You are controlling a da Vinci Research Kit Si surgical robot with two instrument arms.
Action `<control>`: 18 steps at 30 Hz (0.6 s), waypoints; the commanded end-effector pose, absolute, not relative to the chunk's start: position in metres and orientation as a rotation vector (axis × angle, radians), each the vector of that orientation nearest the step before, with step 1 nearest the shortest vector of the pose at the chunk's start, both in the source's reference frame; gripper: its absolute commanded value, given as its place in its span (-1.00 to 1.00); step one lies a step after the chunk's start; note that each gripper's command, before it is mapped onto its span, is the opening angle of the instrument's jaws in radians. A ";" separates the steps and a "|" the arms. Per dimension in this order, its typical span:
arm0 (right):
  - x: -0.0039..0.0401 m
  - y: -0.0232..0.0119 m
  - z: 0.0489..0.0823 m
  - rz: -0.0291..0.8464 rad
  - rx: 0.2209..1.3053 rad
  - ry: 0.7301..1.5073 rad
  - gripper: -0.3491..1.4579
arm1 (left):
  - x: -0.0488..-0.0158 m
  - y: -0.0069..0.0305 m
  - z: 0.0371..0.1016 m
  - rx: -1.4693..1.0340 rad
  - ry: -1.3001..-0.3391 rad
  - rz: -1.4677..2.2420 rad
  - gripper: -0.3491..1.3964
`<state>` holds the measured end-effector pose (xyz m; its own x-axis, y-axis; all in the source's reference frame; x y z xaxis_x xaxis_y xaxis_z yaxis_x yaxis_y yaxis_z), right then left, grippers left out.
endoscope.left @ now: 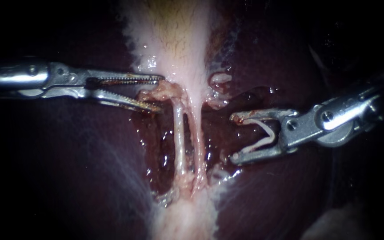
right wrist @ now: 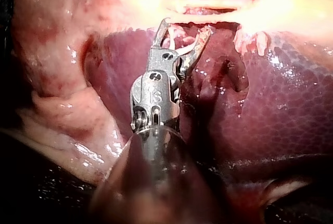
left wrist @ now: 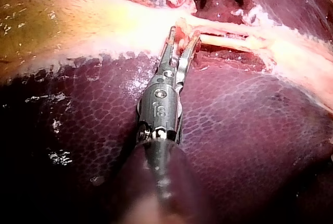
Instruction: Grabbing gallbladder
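The left instrument [endoscope.left: 161, 93] is bright silver, with a long, slim, saw-toothed claw and a round pivot screw. The right instrument [endoscope.left: 233, 138] is silver too, its claw stubbier, its shaft dark.

A: We see the liver [left wrist: 234, 125] as dark maroon with fine honeycomb mottling and white wet glints.

B: Agreed. Our left wrist view gives the gallbladder [left wrist: 62, 21] as yellow-green fading to pale pink. In the endoscope view it's pink-white with a tan streak.

A: We log the tubes [endoscope.left: 179, 133] as cream-white against glossy dark red.

B: We read the left instrument [endoscope.left: 158, 93] as silver, with toothed rows along both jaws. The right instrument [endoscope.left: 234, 138] is silver too, with red smears on its upper jaw.

A: We also note a frayed white fringe along the gallbladder's edge.
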<state>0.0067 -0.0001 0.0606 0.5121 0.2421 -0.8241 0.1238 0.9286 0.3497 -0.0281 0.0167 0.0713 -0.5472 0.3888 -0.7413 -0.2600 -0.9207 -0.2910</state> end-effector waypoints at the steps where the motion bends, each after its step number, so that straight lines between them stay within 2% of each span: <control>1: 0.0066 -0.0001 0.0606 0.073 0.391 1.038 -0.07 | -0.0281 0.0167 0.0713 -1.230 -0.200 2.469 -0.62; 3: 0.0066 -0.0001 0.0606 0.073 0.391 1.038 -0.07 | -0.0278 0.0168 0.0715 -1.219 -0.192 2.469 -0.89; 5: 0.0066 0.0000 0.0606 0.073 0.391 1.038 -0.07 | -0.0276 0.0169 0.0716 -1.211 -0.190 2.469 -0.98; 12: 0.0066 0.0000 0.0606 0.073 0.391 1.038 -0.07 | -0.0269 0.0173 0.0707 -1.161 -0.191 2.454 -1.00; 18: 0.0066 0.0000 0.0606 0.073 0.391 1.038 -0.07 | -0.0260 0.0171 0.0681 -1.103 -0.257 2.412 -1.00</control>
<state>0.0066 0.0000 0.0606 0.5120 0.2416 -0.8243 0.1244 0.9286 0.3495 -0.0259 0.0170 0.0676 -0.5640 0.4973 -0.6593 -0.3474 -0.8672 -0.3569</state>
